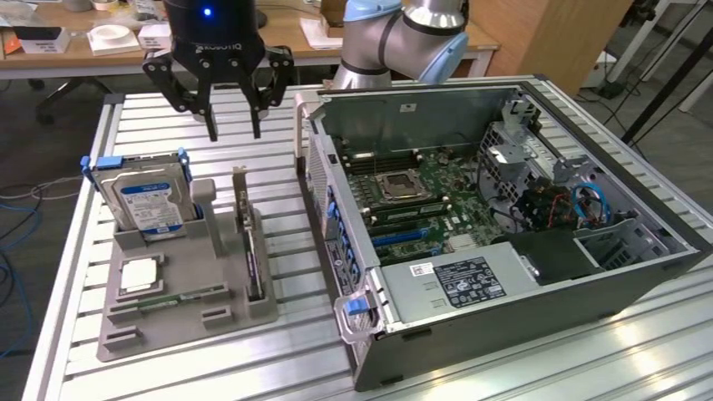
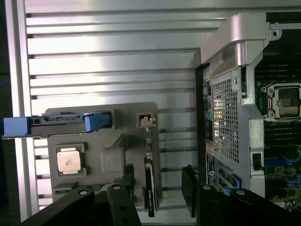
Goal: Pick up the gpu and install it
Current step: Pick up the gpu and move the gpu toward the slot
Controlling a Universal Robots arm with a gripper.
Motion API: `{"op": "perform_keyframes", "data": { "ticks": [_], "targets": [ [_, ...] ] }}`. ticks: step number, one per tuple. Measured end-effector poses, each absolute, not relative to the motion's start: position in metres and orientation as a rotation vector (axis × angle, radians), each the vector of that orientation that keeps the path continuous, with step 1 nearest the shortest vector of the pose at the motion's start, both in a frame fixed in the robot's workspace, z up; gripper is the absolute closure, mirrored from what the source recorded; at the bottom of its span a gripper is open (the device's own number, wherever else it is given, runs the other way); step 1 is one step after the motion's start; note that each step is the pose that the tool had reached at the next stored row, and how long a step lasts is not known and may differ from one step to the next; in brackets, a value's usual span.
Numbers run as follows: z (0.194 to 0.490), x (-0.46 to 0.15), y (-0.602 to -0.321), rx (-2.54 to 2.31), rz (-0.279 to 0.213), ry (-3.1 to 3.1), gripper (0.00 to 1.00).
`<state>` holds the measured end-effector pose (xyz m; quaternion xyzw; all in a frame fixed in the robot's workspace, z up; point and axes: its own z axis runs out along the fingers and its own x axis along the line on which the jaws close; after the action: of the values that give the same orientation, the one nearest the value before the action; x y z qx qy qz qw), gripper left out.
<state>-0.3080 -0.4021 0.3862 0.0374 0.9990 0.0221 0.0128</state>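
Slatted metal surface (image 1: 300,355), left of frame: gpu (image 1: 247,238) stands edge-on in grey holder (image 1: 167,330), long axis running up-frame toward the gripper (image 1: 234,134), which hangs open and empty.

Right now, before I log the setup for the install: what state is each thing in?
claw, open, holding nothing, hanging over the table apart from the gpu
gpu, standing on edge in the grey holder, not gripped
hard drive, upright in the holder
processor chip, lying flat in the holder's recess
computer case, on its side, panel off, motherboard exposed
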Motion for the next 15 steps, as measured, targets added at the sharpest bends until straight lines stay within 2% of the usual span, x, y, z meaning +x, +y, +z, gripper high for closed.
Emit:
{"op": "perform_keyframes", "data": {
  "ticks": [15],
  "targets": [
    [0.386,-0.308,-0.414,0.116,0.069,3.113,0.47]
  ]
}}
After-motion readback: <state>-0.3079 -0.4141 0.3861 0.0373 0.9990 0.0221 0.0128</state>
